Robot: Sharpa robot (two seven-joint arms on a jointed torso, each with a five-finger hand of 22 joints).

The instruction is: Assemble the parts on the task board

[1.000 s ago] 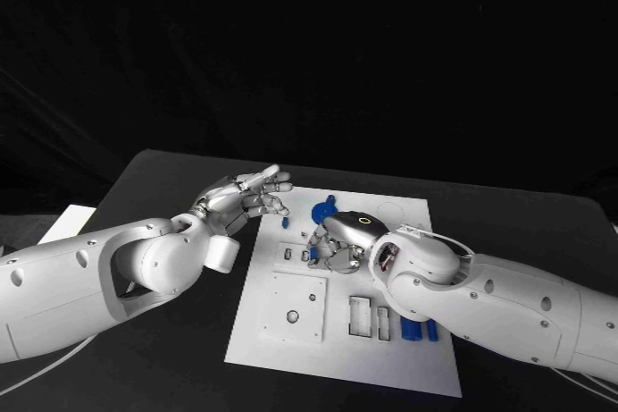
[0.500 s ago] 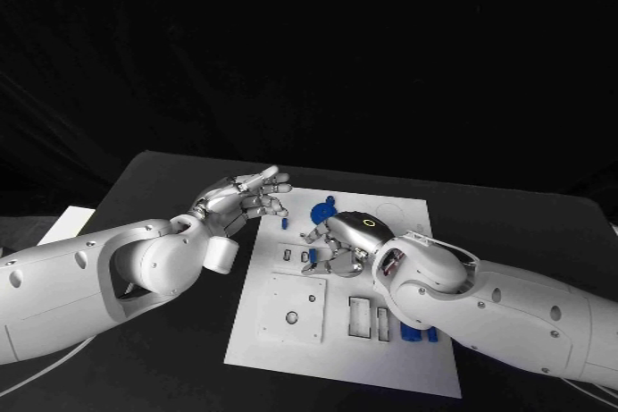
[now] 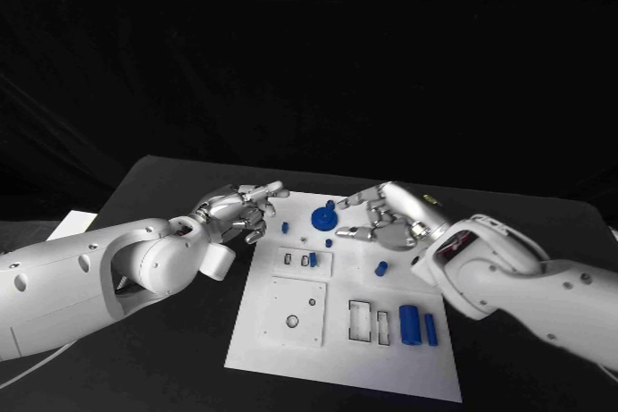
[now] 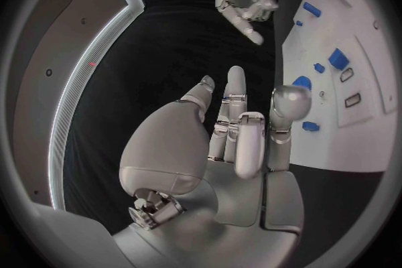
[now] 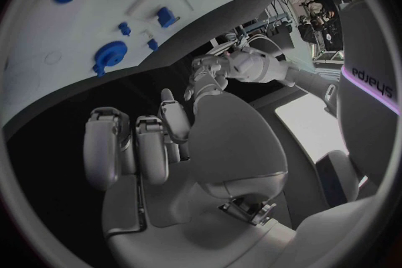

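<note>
Both the left hand [image 3: 245, 212] and the right hand [image 3: 384, 217] are held empty with fingers loosely curled above the far end of the task board [image 3: 335, 358] on the counter [image 3: 154, 180], apparently leaving the blue parts [image 3: 414, 323] lying on it accessible.

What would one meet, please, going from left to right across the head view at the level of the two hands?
Left arm → left hand → small blue peg → round blue part → right hand → right arm.
</note>
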